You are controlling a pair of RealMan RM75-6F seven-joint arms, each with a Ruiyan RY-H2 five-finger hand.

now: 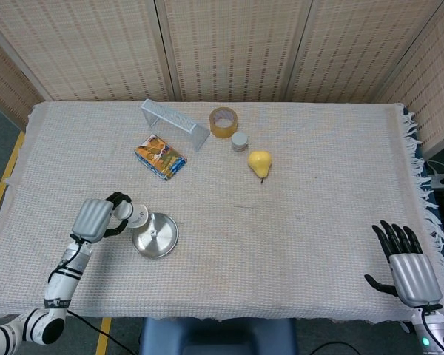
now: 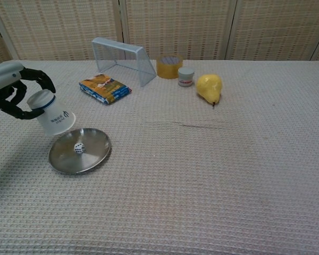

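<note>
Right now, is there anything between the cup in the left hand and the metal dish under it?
Nothing visible but the die. The left hand holds the cup tilted, mouth down, just over the dish edge; only the die lies inside.

Shiny metal dish point(image 2: 80, 150), matt paper cup point(image 2: 53, 112), rough waffle-weave cloth point(image 2: 202, 175), glossy snack packet point(image 2: 105, 88).
</note>
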